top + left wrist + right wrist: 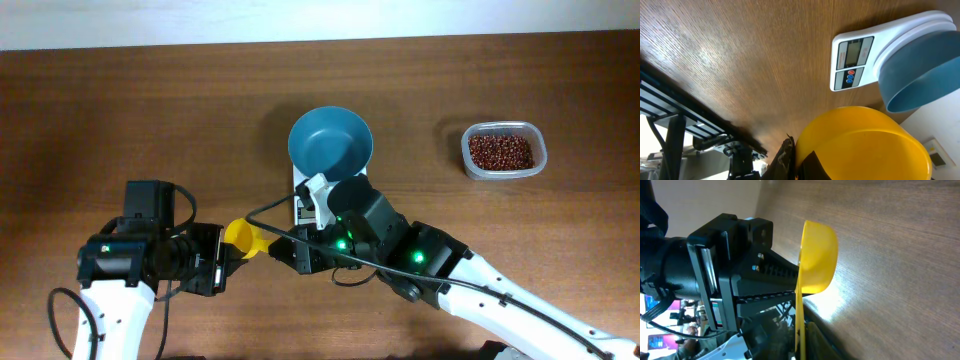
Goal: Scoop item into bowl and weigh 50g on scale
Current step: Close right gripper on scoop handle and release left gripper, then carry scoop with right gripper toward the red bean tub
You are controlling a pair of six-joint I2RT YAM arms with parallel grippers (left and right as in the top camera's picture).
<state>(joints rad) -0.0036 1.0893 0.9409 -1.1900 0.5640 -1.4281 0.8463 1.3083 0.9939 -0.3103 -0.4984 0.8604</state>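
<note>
The teal bowl (pixel 330 140) stands empty on the white scale (pixel 298 186), whose front my right arm covers. In the left wrist view the scale (pixel 852 62) shows its display and its red and blue buttons, with the bowl (pixel 920 75) on it. The reddish-brown beans (pixel 502 151) lie in a clear tub at the far right. A yellow scoop (pixel 245 238) hangs between my grippers above the table. My right gripper (pixel 800 340) is slightly open at its handle. My left gripper (pixel 800 157) grips the scoop's cup (pixel 865 145). The scoop (pixel 817 255) is empty.
The clear plastic tub (pixel 470 166) holding the beans sits about a bowl's width to the right of the bowl. My right arm (pixel 450 270) stretches from the front right across the table to the scale. The table's far edge (pixel 320 42) runs behind the bowl.
</note>
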